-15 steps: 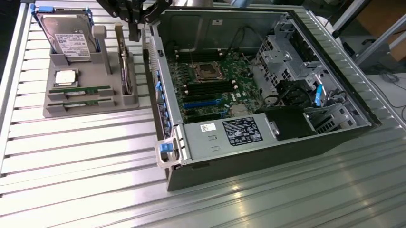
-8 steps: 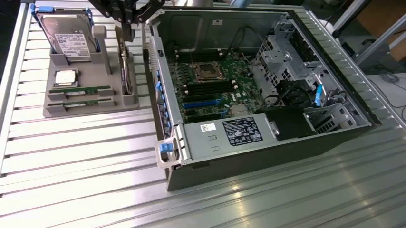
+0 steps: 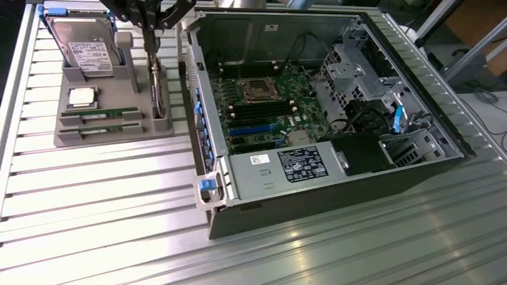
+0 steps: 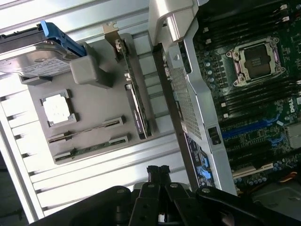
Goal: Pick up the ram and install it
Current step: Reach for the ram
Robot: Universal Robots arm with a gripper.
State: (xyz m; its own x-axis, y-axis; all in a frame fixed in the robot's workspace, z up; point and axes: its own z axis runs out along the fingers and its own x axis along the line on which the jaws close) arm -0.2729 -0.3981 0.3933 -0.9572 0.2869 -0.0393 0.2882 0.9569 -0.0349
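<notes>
Gripper (image 3: 152, 25) clenched, empty, hovered above grey tray (image 3: 95, 138). Both ram sticks (image 3: 101, 111) lay seated in tray, well apart from gripper. Motherboard slots (image 3: 255, 110) in open case (image 3: 317, 196) sat bare. Judged: task at start, pickup and install both undone.

The worktop (image 3: 103, 202) is ribbed silver aluminium, its parallel slats catching pale glare toward the near edge. Beyond its far corner, on the exterior view's right, stand grey metal frame posts (image 3: 474, 44).
</notes>
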